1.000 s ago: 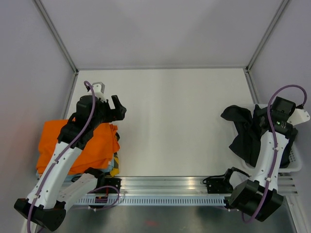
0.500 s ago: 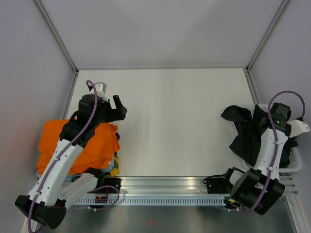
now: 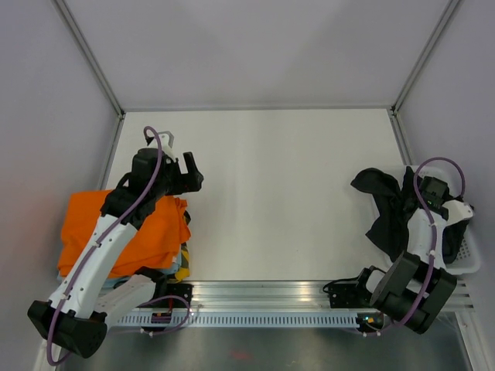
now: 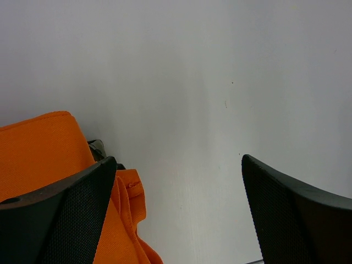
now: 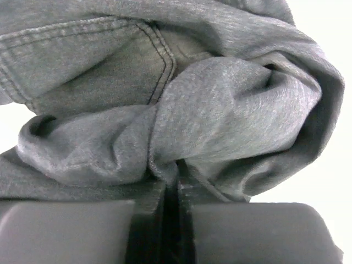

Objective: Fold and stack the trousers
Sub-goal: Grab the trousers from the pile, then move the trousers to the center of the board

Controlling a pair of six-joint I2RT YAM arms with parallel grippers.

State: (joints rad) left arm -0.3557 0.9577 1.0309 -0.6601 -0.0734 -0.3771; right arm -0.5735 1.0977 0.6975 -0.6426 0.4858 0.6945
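At the table's point(image 3: 278, 170) 8 o'clock edge in the overhead view, the orange garment point(image 3: 151, 232) lies on a stack of folded clothes. It has not been touched in the last second. Just above it, at about 9 o'clock, the left gripper point(image 4: 179, 159) hangs released over bare tabletop. Its fingers are spread wide with nothing between them, and it has barely drifted. The middle of the table holds nothing.

The change is at 3 o'clock. There the trousers point(image 3: 387, 212) sit in a dark, crumpled heap, spilling from a white basket point(image 3: 470, 261) onto the table's right edge. Within the second, the right arm has dipped its wrist into that heap, and the right gripper point(image 5: 177, 190) has closed from wide open. The wrist view shows its two fingers nearly together, with a bunched fold of the grey-black cloth point(image 5: 220, 110) pinched between them, just below a stitched seam.

That looks like the first hold on the garment, so the task appears to be only beginning: the trousers are not yet spread out, folded or stacked. The pinch takes one thick wrinkle, and which part of the trousers it is cannot be told. A lift from here may bring the whole heap up as a tangle, and the free left gripper will likely be needed to find the waist.
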